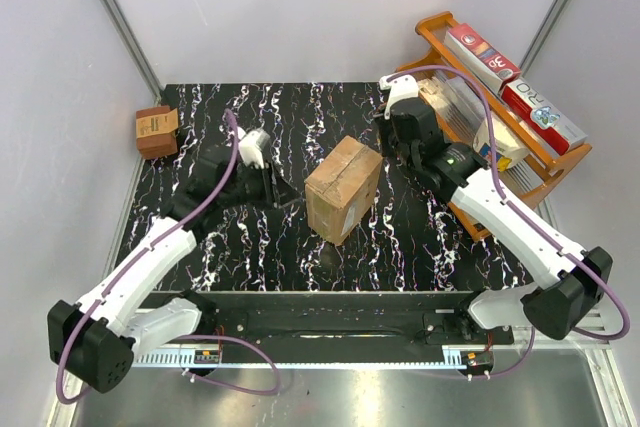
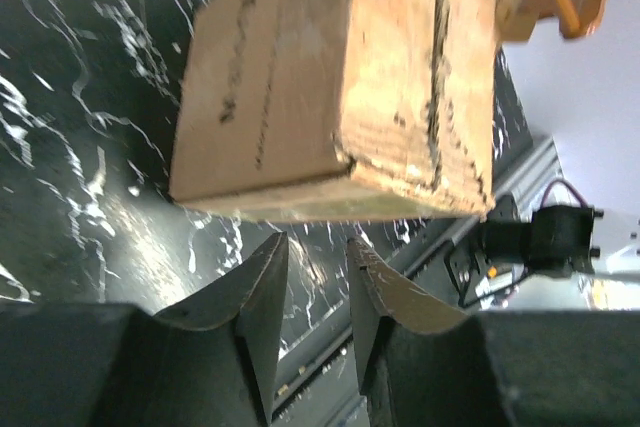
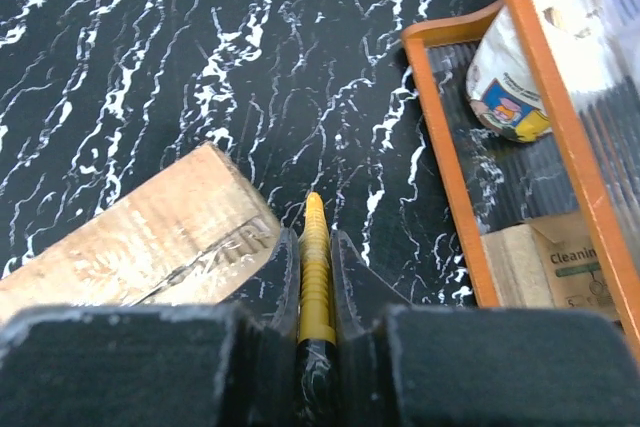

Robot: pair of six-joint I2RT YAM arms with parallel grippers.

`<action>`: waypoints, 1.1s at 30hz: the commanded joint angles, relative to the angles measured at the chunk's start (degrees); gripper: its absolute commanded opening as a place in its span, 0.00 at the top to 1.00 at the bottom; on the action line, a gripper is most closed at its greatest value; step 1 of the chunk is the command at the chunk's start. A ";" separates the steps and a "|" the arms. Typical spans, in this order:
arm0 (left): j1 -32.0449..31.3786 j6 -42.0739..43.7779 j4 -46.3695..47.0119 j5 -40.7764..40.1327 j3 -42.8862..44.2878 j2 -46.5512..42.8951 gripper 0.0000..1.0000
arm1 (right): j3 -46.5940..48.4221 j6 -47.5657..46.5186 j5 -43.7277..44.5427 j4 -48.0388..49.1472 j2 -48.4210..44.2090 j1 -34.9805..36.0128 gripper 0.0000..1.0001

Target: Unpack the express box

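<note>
The express box (image 1: 343, 189), a brown cardboard carton with its flaps closed, stands in the middle of the black marbled table. In the left wrist view the box (image 2: 330, 77) fills the upper part, with a taped seam and dark print on one side. My left gripper (image 1: 279, 191) is just left of the box, open and empty, its jaws (image 2: 315, 259) a short way from the box's face. My right gripper (image 1: 392, 150) is at the box's far right corner, shut on a yellow ribbed tool (image 3: 315, 215) that points past the box's edge (image 3: 140, 237).
A small darker-brown box (image 1: 157, 131) sits at the table's far left edge. An orange rack (image 1: 520, 162) with packaged goods stands at the right, and its frame (image 3: 440, 157) is close beside my right gripper. White walls enclose the table.
</note>
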 commanded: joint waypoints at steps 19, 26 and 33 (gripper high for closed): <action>-4.58 3.40 5.38 -8.01 10.80 12.37 0.57 | 9.94 13.06 -22.59 -16.28 -1.54 0.08 1.00; 2.00 5.35 3.53 -7.14 15.81 17.48 0.56 | 7.48 16.23 -22.24 -17.59 -3.73 -0.01 1.00; 2.71 7.11 0.28 -5.83 17.04 15.55 0.55 | 8.61 15.27 -13.12 -17.51 -6.46 0.08 1.00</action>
